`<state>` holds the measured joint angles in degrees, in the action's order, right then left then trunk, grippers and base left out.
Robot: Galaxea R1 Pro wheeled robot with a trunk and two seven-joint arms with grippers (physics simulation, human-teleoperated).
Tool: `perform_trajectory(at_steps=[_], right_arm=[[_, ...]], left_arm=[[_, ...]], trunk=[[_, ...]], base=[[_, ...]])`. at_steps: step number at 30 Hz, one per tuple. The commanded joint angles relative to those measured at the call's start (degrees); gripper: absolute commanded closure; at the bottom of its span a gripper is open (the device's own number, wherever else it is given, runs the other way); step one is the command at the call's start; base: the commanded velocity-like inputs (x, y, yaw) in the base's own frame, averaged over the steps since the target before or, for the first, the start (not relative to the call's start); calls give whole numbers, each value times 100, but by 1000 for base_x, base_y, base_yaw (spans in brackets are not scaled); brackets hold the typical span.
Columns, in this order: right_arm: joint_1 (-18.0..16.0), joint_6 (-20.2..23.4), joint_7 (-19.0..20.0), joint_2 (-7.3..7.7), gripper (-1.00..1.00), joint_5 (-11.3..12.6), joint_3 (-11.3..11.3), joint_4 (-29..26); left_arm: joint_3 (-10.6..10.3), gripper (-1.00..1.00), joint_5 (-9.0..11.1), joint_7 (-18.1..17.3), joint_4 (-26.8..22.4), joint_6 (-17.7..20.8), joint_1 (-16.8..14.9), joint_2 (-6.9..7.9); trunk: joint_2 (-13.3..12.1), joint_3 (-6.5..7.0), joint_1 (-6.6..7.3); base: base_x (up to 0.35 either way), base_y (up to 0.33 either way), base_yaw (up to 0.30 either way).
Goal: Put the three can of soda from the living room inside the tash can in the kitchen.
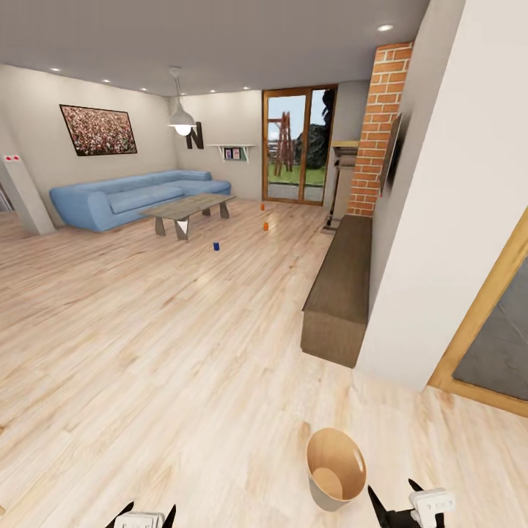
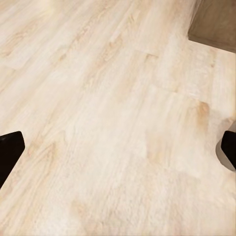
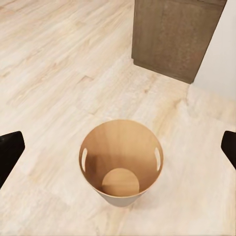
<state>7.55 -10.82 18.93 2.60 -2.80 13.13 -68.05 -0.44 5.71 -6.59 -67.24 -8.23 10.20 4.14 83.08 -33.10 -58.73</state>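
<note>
**Three cameras, one floor**

The head camera looks forward and down across the living room's plank floor (image 1: 147, 330). Both wrist cameras face down, nearer that floor. Head and right wrist views share the tash can (image 1: 336, 468) (image 3: 121, 163) and the dark low cabinet (image 1: 341, 286).

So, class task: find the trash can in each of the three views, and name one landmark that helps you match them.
Head view: trash can on the floor at bottom centre-right, near the right tool.
Left wrist view: a grey sliver at the right edge, too cropped to identify.
Right wrist view: centred, seen from above, empty.
Shared landmark: the dark wooden bench beyond it.
</note>
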Motion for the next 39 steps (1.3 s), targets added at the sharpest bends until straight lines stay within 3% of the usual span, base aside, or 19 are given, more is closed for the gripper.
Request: perform_trajectory(at_steps=[1,2,4,8,9,11,14,16,17,18,19,21,25,30,36,39], right_arm=[[-9,97,1,-1,-100,3,1,-39],[-21,235,2,0,-100,6,2,-80],[-413,1642,15,32,-100,10,-12,-223],[-1332,3177,12,69,-100,4,-51,-199],[-1923,4048,0,86,-100,2,-114,-65],[-2528,4852,-21,117,-100,-1,-193,188],[-3448,5816,-129,204,-100,-23,-335,809],[-4023,6235,-235,285,-100,-59,-409,1371],[-4537,6496,-318,375,-100,-95,-456,2014],[-4980,6619,-375,491,-100,-123,-486,2696],[-5173,6618,-396,564,-100,-134,-498,3039],[-5705,6335,-428,790,-100,-144,-528,4155],[-5982,6116,-373,910,-100,-150,-560,4832],[-6051,6148,-222,936,-100,-151,-672,5012],[-6070,6621,-141,936,-100,-157,-1087,5008],[-6071,6677,-132,949,-100,-159,-1115,5001]], left_arm=[[0,-100,0,0,2,1,0,0],[0,-100,0,0,5,2,0,0],[2,-100,0,2,135,5,0,-1],[6,-100,0,6,260,6,0,-1],[9,-100,0,7,296,6,0,-1],[12,-100,0,8,322,6,0,-1],[16,-100,0,6,342,8,0,-1],[20,-100,2,4,349,9,0,-1],[21,-100,4,6,350,11,0,-1],[18,-100,6,7,350,12,0,-1],[16,-100,6,7,351,13,0,-1],[17,-100,8,8,351,17,0,-1],[14,-100,8,9,352,25,0,-1],[18,-100,10,13,350,35,0,-1],[19,-100,13,17,344,48,0,-1],[20,-100,16,16,343,49,0,-1]], trunk=[[0,0,0],[0,0,0],[0,0,0],[0,0,0],[0,0,0],[0,0,0],[0,0,0],[0,0,0],[0,0,0],[0,0,0],[0,0,0],[0,0,0],[40,-18,-22],[241,-108,-132],[481,-215,-264],[602,-269,-329]], base=[[2,0,0],[2,0,0],[0,0,0],[0,0,0],[0,0,0],[0,0,0],[0,0,0],[0,0,0],[0,0,0],[0,0,0],[0,0,0],[0,0,0],[0,0,0],[0,0,0],[0,0,0],[0,0,0]])
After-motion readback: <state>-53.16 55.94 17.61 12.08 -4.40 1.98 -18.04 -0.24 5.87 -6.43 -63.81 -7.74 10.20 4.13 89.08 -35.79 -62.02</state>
